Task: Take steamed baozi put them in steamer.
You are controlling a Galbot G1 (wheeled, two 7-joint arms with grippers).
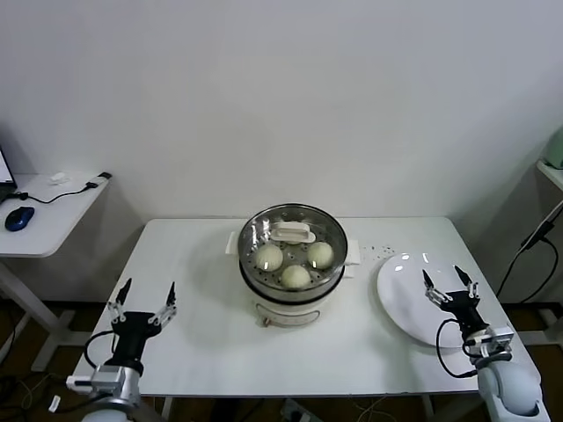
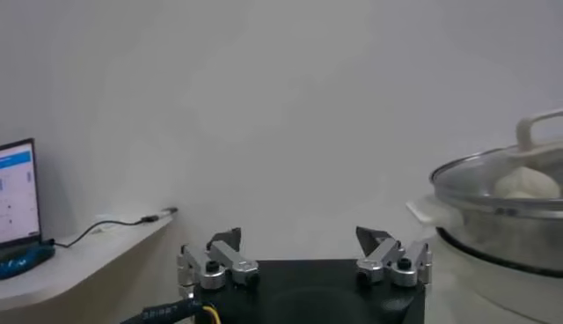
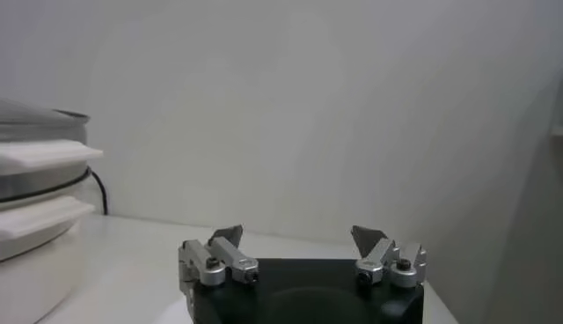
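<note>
only the head view looks down through the glass lid [image 1: 293, 230] and shows three steamed baozi [image 1: 296, 276] inside the steamer [image 1: 292, 290] at the middle of the worktop [image 1: 202, 334]; the left wrist view catches one bun from the side. a white plate [image 1: 406, 299] lies by the right tool [image 1: 449, 286], a side desk [image 1: 53, 211] stands off left. left tool [image 1: 142, 299] and right tool gape wide, holding nothing.
</note>
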